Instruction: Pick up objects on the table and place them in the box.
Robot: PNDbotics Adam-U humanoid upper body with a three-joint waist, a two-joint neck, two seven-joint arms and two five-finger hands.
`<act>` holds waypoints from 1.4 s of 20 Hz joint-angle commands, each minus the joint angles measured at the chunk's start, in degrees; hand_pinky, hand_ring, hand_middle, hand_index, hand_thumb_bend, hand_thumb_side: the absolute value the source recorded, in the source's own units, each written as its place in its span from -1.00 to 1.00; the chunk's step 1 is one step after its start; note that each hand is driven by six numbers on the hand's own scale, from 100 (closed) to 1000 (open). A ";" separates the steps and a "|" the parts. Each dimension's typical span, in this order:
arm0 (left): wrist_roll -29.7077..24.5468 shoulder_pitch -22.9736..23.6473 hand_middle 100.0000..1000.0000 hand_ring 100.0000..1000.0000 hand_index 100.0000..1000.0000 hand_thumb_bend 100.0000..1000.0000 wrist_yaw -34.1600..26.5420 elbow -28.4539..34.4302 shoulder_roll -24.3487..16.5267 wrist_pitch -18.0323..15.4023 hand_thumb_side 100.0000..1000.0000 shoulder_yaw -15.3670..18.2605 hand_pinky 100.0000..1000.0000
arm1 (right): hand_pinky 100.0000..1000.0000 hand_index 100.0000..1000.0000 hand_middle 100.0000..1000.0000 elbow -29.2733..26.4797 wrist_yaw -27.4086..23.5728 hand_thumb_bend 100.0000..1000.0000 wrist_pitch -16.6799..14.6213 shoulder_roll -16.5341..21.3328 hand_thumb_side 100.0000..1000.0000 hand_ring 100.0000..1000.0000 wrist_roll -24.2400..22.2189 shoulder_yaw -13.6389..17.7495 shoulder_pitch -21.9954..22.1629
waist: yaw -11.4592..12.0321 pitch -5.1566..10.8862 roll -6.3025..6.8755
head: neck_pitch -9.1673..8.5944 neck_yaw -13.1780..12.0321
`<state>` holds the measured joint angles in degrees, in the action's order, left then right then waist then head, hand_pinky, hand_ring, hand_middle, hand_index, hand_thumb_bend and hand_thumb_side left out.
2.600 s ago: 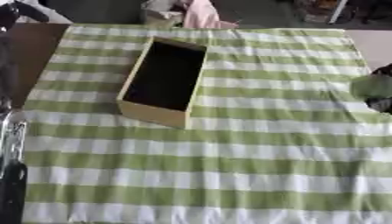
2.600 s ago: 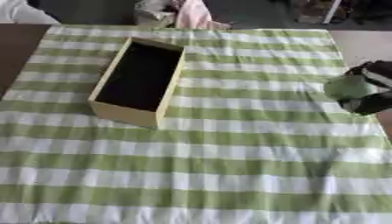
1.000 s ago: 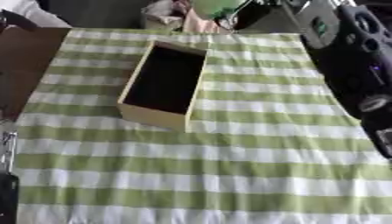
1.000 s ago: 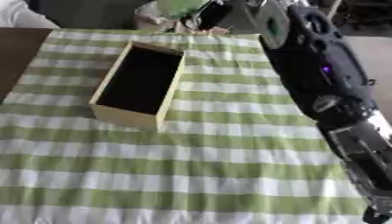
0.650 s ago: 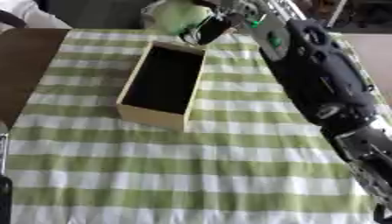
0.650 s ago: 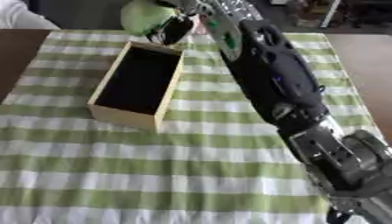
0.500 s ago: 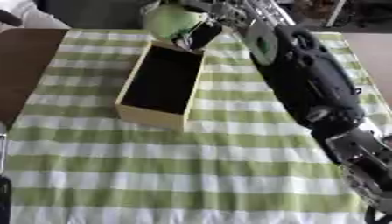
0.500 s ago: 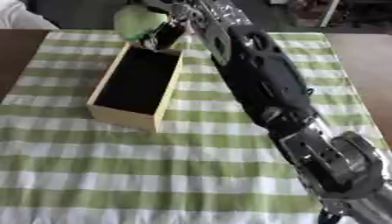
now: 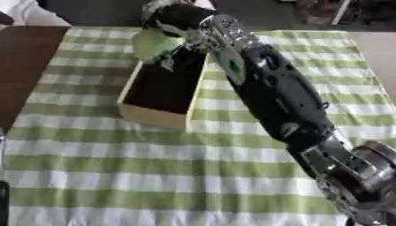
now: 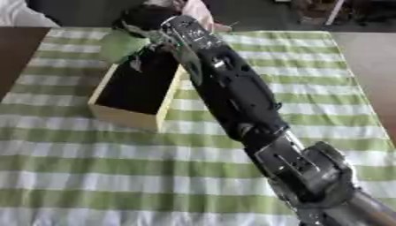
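Observation:
My right arm stretches from the lower right across the cloth to the far end of the wooden box point(image 9: 151, 115). My right hand point(image 9: 179, 18) is curled round a pale green round object point(image 9: 154, 44), which hangs just over the box's far left corner. The box is long, open-topped and dark inside; its contents cannot be made out. Only a dark strip of my left arm shows at the lower left edge; the left hand itself is out of view.
A green and white checked cloth point(image 9: 154, 176) covers the table. Bare brown tabletop point(image 9: 19, 66) shows at the left. A pink and white item point(image 10: 193, 11) lies beyond the cloth's far edge, behind my hand.
My right arm swung in from the right edge and reached across to the box with the green object, which has moved left and higher over the box's far end.

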<state>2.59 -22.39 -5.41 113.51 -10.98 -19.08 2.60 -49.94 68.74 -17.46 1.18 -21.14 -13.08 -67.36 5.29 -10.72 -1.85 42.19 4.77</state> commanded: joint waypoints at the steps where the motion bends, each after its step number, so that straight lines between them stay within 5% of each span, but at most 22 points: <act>1: -0.14 -0.94 0.36 0.50 0.43 -1.00 -0.19 1.08 -0.23 0.17 0.34 -0.02 -0.11 | 0.78 0.58 0.23 0.59 1.49 -1.00 -0.40 -0.39 -0.67 0.32 0.72 0.43 -0.47 | 0.04 0.64 0.39 | -0.55 0.18; 12: -0.76 -0.64 0.36 0.51 0.43 -1.00 -0.25 1.08 -0.03 0.80 0.35 0.16 -0.12 | 0.86 0.62 0.30 3.77 6.82 -1.00 -1.14 -2.10 -0.60 0.40 3.50 0.59 0.70 | 0.17 0.14 0.44 | -0.76 0.37; 20: -1.27 -0.45 0.36 0.51 0.43 -1.00 -0.23 1.08 0.11 1.27 0.36 0.13 -0.12 | 0.99 0.80 0.62 3.65 12.63 -0.60 -2.60 -2.33 -0.25 0.72 1.91 0.71 0.35 | 0.13 0.05 0.39 | -0.72 0.31; 28: -1.63 -0.33 0.37 0.51 0.43 -1.00 -0.12 1.08 0.26 1.57 0.36 0.08 -0.13 | 1.00 0.85 0.66 1.09 14.44 -0.58 -2.34 -2.07 -0.15 0.77 0.74 1.63 -0.12 | -0.06 0.24 0.42 | -0.74 0.17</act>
<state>1.08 -22.24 -5.51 113.51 -10.48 -17.59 2.61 -47.09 83.11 -19.77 -1.23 -20.11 -11.99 -65.84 5.26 -11.51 -1.80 42.06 4.97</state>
